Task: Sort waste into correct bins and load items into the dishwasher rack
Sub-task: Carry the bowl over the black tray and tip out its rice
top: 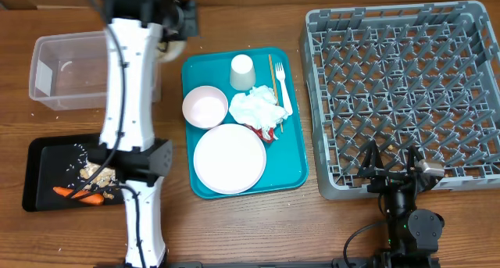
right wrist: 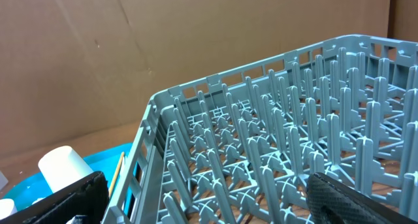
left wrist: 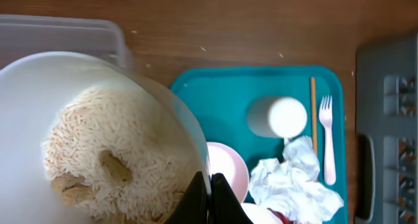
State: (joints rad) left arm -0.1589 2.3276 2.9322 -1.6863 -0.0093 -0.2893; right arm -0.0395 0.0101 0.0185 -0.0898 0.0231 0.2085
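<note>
While pinching bowl [left wrist: 98,139] by the rim in clenched left gripper [left wrist: 209,188], holds it raised, mouth toward wrist camera, rice [left wrist: 130,152] stuck inside, just beside tub [top: 55,73]. Carrot [top: 78,196], crumbs [top: 98,173] in black tray [top: 35,174]. Right gripper [right wrist: 209,198] spread wide near rack [top: 406,88].

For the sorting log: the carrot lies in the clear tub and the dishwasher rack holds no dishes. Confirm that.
Wrong on the bin. The carrot lies in the black tray, not the clear tub; the overhead view shows it. The dishwasher rack does hold no dishes.
</note>
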